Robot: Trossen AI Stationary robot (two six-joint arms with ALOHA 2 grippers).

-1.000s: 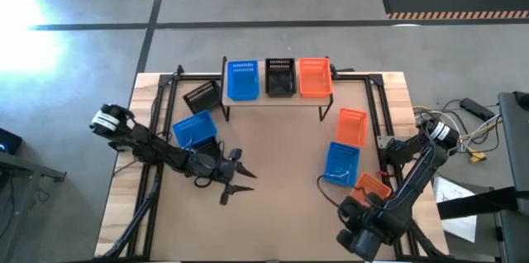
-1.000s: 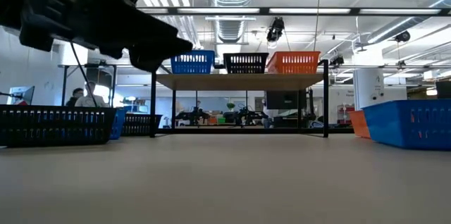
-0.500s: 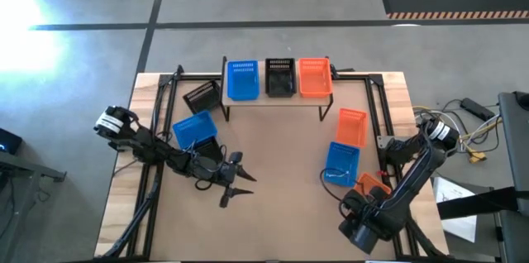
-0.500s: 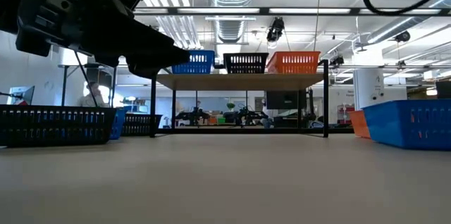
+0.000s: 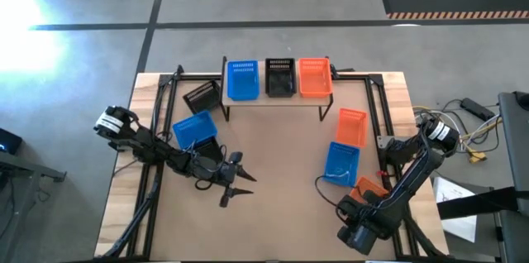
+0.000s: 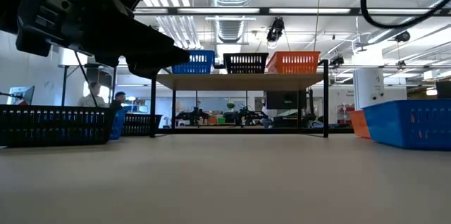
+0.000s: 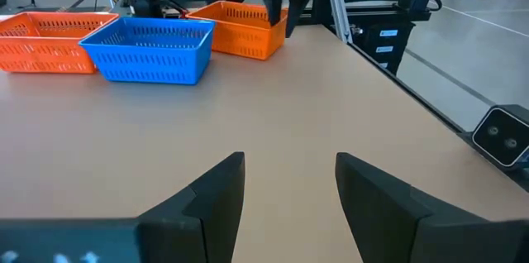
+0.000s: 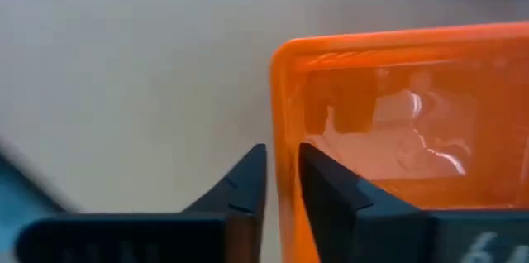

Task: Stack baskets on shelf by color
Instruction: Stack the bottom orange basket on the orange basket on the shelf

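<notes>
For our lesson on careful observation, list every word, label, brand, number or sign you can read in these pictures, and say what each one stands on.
None can be read.
Panel on the stand beyond the table's far edge in the left wrist view: pale label marks, too small to read.
Floor strip in the high view: orange-and-white hazard stripes, no lettering.
Baskets on the shelf, arms and table: no print shows.

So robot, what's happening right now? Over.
Left gripper open, mid-table. Right gripper pinching orange basket wall, right edge. Shelf holds three baskets. Nothing in the way.
</notes>
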